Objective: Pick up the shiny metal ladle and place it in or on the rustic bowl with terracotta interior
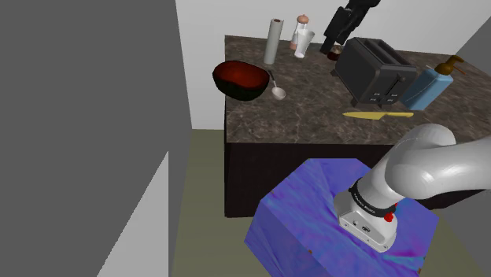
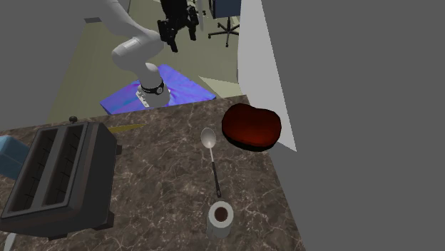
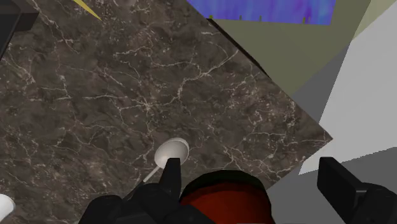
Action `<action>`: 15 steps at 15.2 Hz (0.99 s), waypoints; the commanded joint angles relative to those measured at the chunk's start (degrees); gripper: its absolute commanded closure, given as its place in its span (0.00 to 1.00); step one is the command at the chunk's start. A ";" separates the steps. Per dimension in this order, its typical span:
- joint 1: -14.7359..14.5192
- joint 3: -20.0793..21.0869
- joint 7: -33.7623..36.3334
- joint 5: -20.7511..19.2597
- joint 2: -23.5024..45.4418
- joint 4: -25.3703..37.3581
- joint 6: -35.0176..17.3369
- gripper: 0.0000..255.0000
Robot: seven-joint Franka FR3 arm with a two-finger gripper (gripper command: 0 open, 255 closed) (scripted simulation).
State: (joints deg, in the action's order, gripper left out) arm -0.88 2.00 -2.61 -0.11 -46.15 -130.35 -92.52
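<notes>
On the counter point(image 1: 315, 126), as the shoulder view has it, the bowl point(image 1: 240, 81) comes first. It is dark outside and red inside. The ladle point(image 1: 278, 91) lies flat just beside it, at the bowl's 3 o'clock. I can't tell if the two touch. Further along, at about 1 o'clock from the ladle, the gripper point(image 1: 346, 28) hangs high over the back of the counter. Its two black fingers point(image 3: 170, 173) stand wide apart with nothing between them, so it holds nothing.

I think the job now is to reach the ladle. To do it well, the gripper should come over the thin handle, not the round cup. It should turn so one finger goes on each side of the handle. Then it should go straight down and stay off the bowl, which is very close. A pinch near the middle would help keep the ladle from tipping.

The ladle is small. It has a round, pale grey cup and a thin, darker stick for a handle. It looks smooth, so it may slip
</notes>
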 commanded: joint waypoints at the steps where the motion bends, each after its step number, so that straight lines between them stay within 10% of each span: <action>1: 0.00 0.00 0.00 0.00 0.00 0.00 0.00 0.00; 15: 6.10 -2.59 10.73 2.10 24.96 2.59 -19.01 0.00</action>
State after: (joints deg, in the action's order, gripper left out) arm 5.03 -0.73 6.86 1.65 -23.26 -128.10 -110.00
